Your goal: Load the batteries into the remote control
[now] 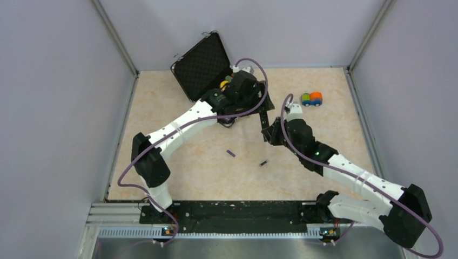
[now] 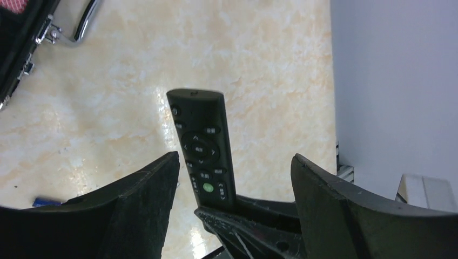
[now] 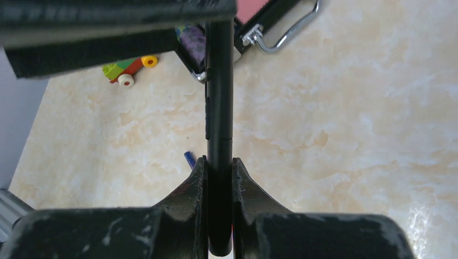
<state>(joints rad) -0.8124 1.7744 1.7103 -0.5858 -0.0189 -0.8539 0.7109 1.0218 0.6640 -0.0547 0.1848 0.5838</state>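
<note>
The right claw (image 3: 220,166) is clamped narrow on the lower end of the remote control (image 2: 201,143), holding it raised above the table (image 1: 205,167), to the right of the open black case (image 1: 201,65). The left claw (image 2: 235,159) is spread wide, one finger on either side of the remote (its buttons face that wrist camera), both apart from it. The purple battery (image 1: 230,153) lies on the table nearer the arm bases. The dark battery (image 1: 264,162) lies to its right. A toy car (image 1: 311,99) sits far right.
</note>
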